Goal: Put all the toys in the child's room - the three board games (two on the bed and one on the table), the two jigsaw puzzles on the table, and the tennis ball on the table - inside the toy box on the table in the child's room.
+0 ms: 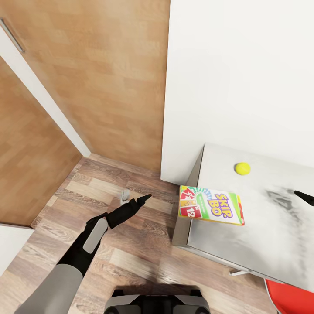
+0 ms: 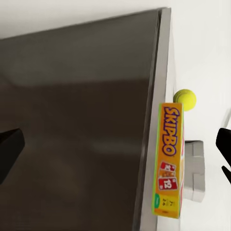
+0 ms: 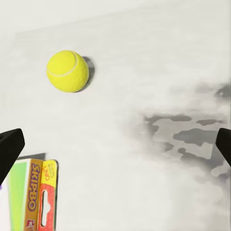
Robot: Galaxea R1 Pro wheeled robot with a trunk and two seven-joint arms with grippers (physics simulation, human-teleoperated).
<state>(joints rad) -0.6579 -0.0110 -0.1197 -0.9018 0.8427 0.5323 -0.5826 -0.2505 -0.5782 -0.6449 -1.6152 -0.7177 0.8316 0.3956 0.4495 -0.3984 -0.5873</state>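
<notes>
Table [image 1: 279,244] fills frame's lower right; SKIP BO box [image 1: 211,205] overhangs its left edge, stiff and light, best pinched across that overhang; tennis ball [image 1: 242,168] just above, light, rolls easily; left gripper [image 1: 141,200] spread wide over floor, right gripper [image 3: 115,144] spread wide.

A room in a home, by the look of it a child's bedroom: wood-plank floor [image 1: 131,244], plain white wall [image 1: 244,78], tall wooden wardrobe doors [image 1: 96,74]. Beyond the left pincer [image 1: 141,199], a light grey counter [image 1: 270,235] carries a SKIP BO game box [image 1: 211,205] and a tennis ball [image 1: 242,168]; a red chair [image 1: 292,298] sits at its near edge.
</notes>
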